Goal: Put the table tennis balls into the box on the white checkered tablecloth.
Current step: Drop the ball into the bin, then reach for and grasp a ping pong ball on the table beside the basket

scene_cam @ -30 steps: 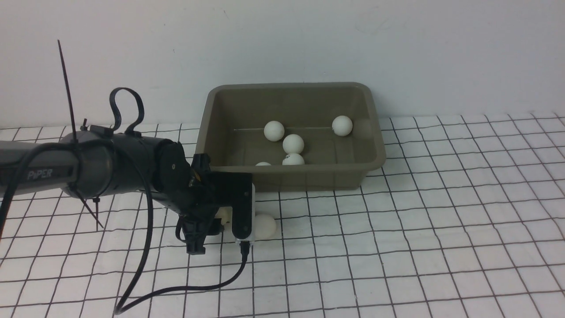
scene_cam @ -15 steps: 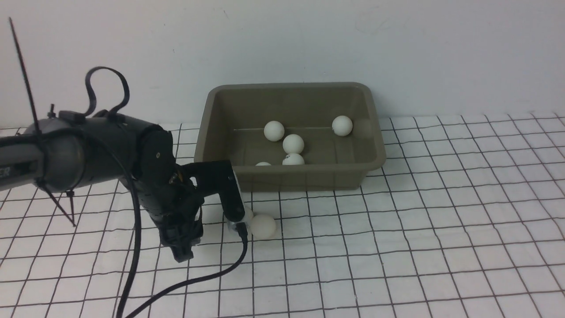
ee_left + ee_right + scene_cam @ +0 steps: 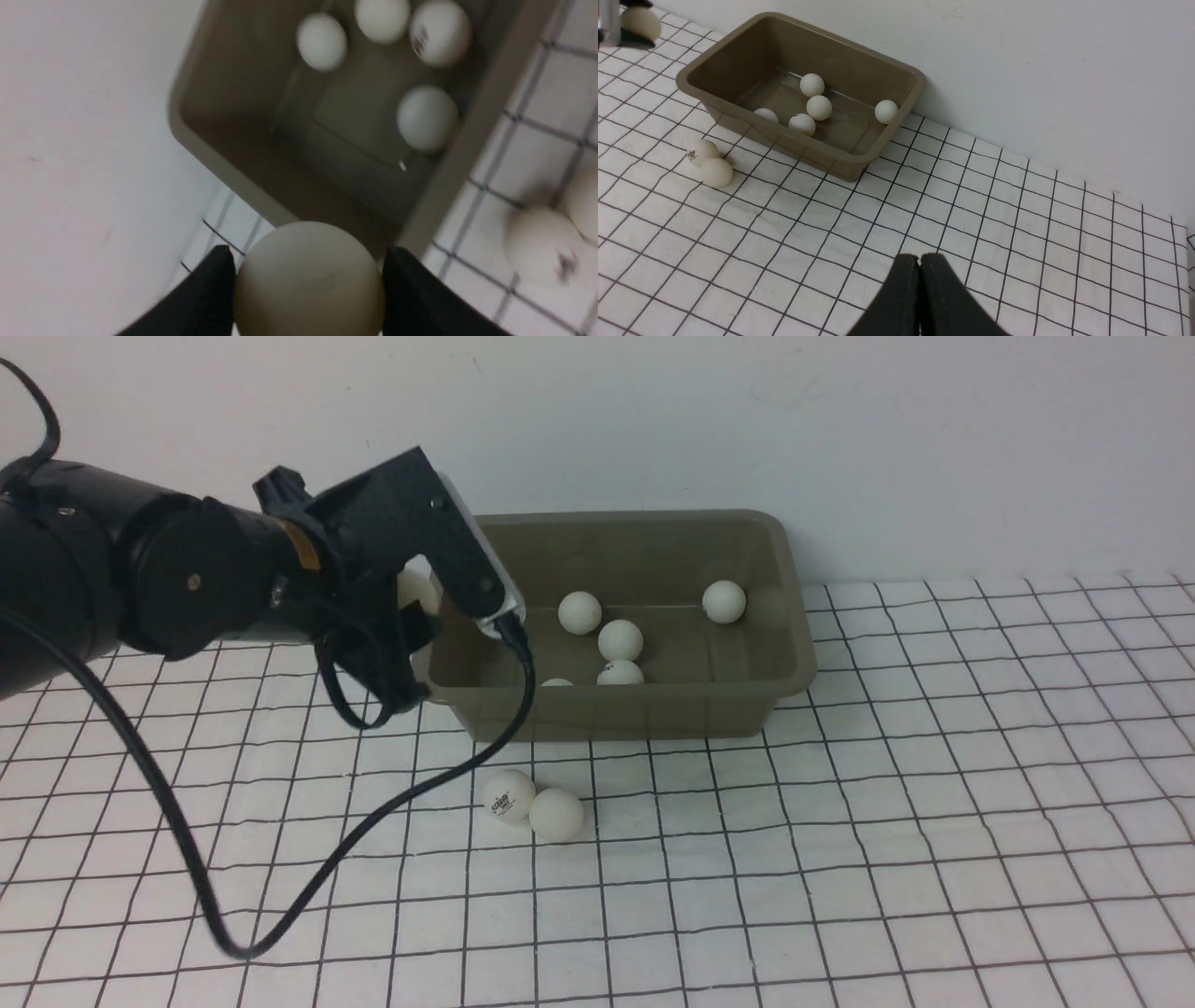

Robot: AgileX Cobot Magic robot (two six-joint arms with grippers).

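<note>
**Left claw holds a ball up at the box's left end; two balls lie on the cloth**

The left claw (image 3: 309, 261) is clamped on one table tennis ball (image 3: 308, 289), a black finger pressed against each side of it. In the front view this held ball is raised off the table, level with the left rim of the box (image 3: 653, 709) and just outside it. The left wrist view looks past the ball down into the box's left end.

The box stands on the white checkered tablecloth (image 3: 934, 803) at the far side of the table, close to the pale wall (image 3: 840, 429).

Five balls lie on the box floor:
- One (image 3: 580, 612) is left of centre.
- A second (image 3: 621, 639) is just to the near right of the first.
- A third (image 3: 620, 673), with a dark mark, is just nearer again.
- A fourth (image 3: 557, 682) lies against the near wall, mostly hidden by the rim.
- A fifth (image 3: 724, 601) sits apart at the far right.

Two more balls rest on the cloth just in front of the box's near left corner, touching each other. The left one (image 3: 509, 797) shows a dark printed logo and the right one (image 3: 556, 814) is plain.

A black cable (image 3: 187, 859) loops from the left arm down across the cloth.

The right claw (image 3: 920, 261) is pressed together with nothing in it. It is well apart from the box, over bare cloth on the near right.
</note>
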